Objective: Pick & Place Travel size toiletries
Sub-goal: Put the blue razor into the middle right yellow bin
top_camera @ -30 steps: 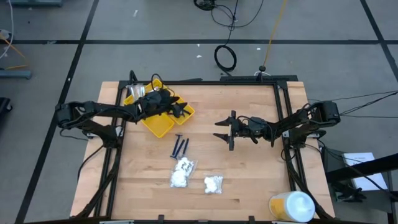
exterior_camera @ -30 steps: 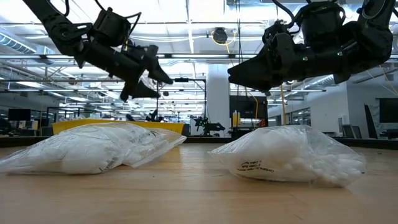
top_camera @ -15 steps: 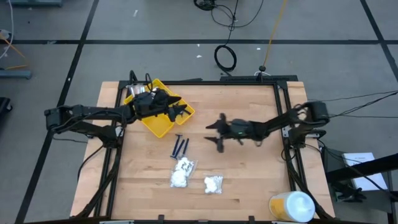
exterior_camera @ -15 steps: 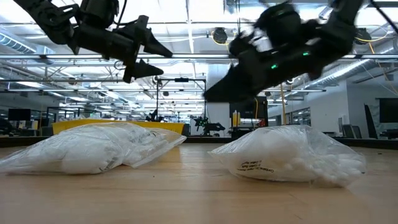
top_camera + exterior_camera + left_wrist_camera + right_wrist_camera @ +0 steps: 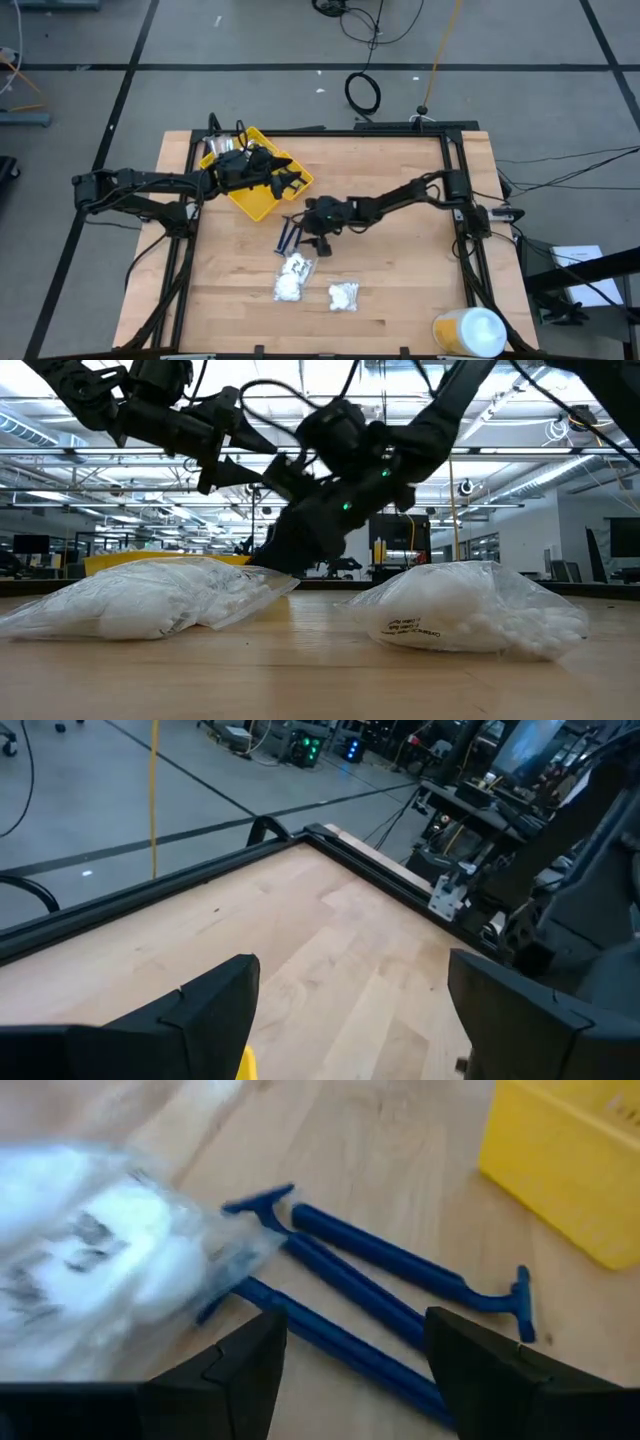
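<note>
Blue razor sticks (image 5: 370, 1280) lie mid-frame on the wooden surface (image 5: 400, 270), long axes running diagonally, just ahead of the nearer right arm's empty, parted fingers (image 5: 480, 1350); left fingers (image 5: 215, 1010) gape over the yellow tray (image 5: 255, 200) at upper left.

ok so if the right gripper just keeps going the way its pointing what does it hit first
Most likely the blue sticks. In its wrist view the right gripper stands open just short of them, with the nearest stick running between its fingers. A clear bag of white lumps lies beside that line; depth is hard to judge.
</note>
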Robot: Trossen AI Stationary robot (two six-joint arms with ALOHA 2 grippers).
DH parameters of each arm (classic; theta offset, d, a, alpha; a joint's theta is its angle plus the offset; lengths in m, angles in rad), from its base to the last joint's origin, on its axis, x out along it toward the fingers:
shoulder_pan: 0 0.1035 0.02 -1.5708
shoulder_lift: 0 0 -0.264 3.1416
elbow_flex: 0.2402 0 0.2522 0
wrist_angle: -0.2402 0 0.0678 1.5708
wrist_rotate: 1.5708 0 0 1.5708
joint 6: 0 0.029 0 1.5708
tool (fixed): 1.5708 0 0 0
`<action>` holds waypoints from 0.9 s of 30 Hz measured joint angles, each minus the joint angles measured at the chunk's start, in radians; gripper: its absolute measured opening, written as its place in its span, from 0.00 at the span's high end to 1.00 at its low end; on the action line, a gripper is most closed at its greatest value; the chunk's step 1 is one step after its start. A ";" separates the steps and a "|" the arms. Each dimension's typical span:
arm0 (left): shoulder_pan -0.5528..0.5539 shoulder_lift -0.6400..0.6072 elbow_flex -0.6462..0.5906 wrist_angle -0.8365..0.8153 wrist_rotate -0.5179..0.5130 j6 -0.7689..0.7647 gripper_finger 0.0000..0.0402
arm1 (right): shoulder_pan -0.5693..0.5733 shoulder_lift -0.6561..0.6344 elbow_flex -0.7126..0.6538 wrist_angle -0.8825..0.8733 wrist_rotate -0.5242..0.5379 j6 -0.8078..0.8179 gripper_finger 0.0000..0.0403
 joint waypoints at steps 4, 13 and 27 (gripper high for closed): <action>0.000 0.000 0.000 -0.009 0.000 0.002 0.22 | -0.002 0.043 0.030 -0.019 -0.023 -0.044 0.44; 0.000 0.000 0.000 -0.016 0.000 0.006 0.22 | 0.007 0.043 0.037 -0.279 -0.023 -0.042 0.46; 0.000 0.000 0.000 -0.039 0.000 0.005 0.23 | 0.047 -0.057 0.031 -0.731 -0.024 0.051 0.55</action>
